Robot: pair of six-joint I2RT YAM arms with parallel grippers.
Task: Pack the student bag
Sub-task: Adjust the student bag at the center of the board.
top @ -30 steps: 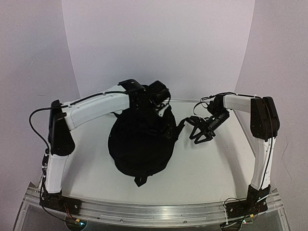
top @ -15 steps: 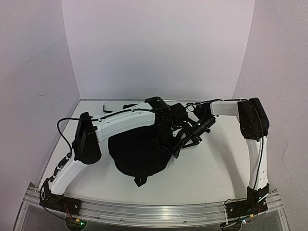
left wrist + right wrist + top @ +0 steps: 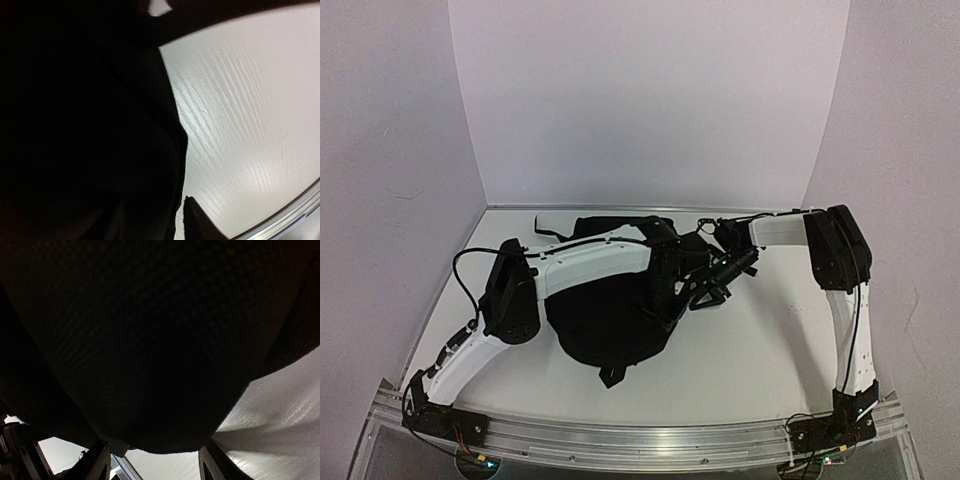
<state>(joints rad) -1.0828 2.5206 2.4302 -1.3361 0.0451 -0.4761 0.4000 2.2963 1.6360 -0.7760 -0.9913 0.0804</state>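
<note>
the bag [image 3: 600, 320] fills the space just ahead of the right gripper [image 3: 155, 462], fingers spread, and sits beside the left gripper [image 3: 667, 288] (its grip i cannot tell), probably so both can tug its opening apart.

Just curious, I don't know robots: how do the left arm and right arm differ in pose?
The left arm leans low from its base and stretches across the student bag; the right arm rises steeply, then folds inward. The left arm's white link lies over the bag; the right arm's is beside it. Both are white and black, meeting at the bag's right edge.
</note>
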